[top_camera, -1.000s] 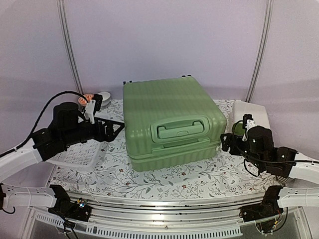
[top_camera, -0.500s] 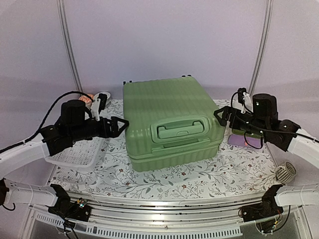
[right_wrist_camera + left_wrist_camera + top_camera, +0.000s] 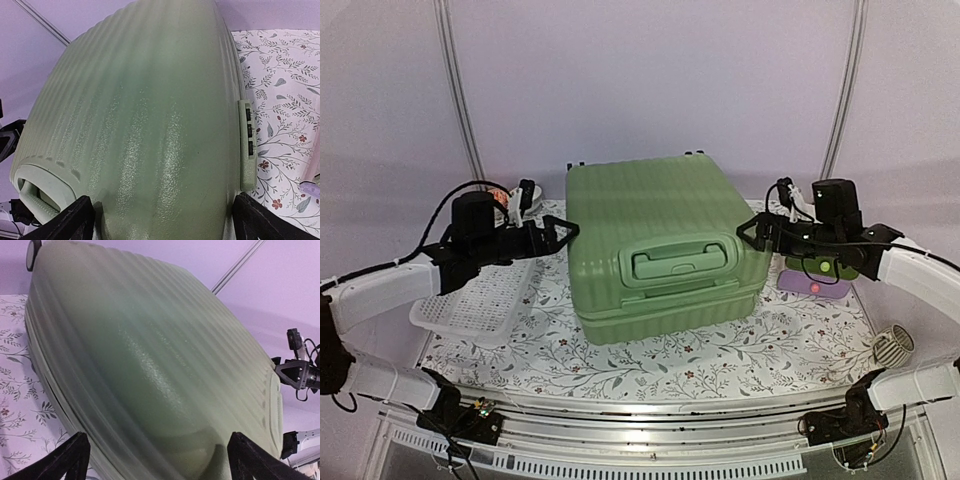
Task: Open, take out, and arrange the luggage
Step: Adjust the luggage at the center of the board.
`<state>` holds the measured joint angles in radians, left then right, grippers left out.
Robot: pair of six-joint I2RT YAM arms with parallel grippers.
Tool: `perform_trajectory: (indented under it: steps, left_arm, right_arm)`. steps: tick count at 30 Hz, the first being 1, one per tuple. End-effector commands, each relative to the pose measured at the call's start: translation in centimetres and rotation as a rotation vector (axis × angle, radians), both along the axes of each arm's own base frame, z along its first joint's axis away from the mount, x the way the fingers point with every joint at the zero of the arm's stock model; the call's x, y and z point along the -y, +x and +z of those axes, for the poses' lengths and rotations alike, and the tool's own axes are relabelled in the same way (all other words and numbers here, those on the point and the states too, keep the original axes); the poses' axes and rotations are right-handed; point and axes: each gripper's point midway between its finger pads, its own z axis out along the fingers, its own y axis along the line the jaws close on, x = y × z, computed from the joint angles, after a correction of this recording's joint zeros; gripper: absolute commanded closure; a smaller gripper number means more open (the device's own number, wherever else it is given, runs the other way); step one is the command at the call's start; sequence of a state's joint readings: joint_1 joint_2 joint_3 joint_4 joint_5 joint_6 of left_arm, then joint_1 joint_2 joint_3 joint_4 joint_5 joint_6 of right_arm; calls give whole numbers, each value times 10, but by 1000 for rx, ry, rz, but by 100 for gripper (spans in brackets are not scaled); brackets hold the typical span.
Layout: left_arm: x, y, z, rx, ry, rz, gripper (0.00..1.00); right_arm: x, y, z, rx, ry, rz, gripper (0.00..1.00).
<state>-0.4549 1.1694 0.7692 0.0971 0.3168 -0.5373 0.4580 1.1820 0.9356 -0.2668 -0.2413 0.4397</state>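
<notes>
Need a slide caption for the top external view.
Closed light-green suitcase lying flat on the floral tabletop, open left gripper and open right gripper poised at either side of its upper shell.

We are counting one big light-green ribbed hard suitcase [image 3: 660, 215] with one green handle [image 3: 682, 262] on it. We are also seeing one white plastic basket with holes [image 3: 480, 310], one small purple and green box [image 3: 815, 285], one grey round ribbed thing [image 3: 892, 347], and two black claws: the left gripper [image 3: 563, 231] and the right gripper [image 3: 748, 229].

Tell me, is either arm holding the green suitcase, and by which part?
Nothing is held. The left tool and right tool stand open, one at each side of the suitcase.
</notes>
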Motion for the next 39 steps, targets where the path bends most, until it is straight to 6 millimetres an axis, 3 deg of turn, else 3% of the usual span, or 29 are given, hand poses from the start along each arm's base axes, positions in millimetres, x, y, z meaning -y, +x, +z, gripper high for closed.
perform_trajectory:
  steps: [1,6,9,13,17,24,27,34,39]
  left_arm:
    - [13,23,-3,0,-50,-63,2]
    - [12,54,2,19,-23,-12,2]
    - [7,69,7,35,-18,8,2]
    - [-1,83,11,25,4,34,2]
    - [-15,76,20,57,43,79,2]
    - [-40,39,43,122,101,126,2]
    - [-40,15,51,125,66,87,3]
    - [5,-67,60,152,-36,-159,7]
    - [20,-112,80,275,-38,-268,9]
  right_arm:
    - [-59,-68,7,12,70,319,4]
    - [-84,-116,18,53,100,457,5]
    - [-92,-130,24,86,75,494,5]
    - [-80,-116,9,68,-9,376,5]
    - [-56,-101,-8,54,-61,214,5]
    - [-30,-106,-24,76,-26,112,5]
    - [-20,-108,-27,94,-18,84,4]
    - [-14,-114,-52,77,-10,78,4]
    - [-23,-118,-69,53,14,121,5]
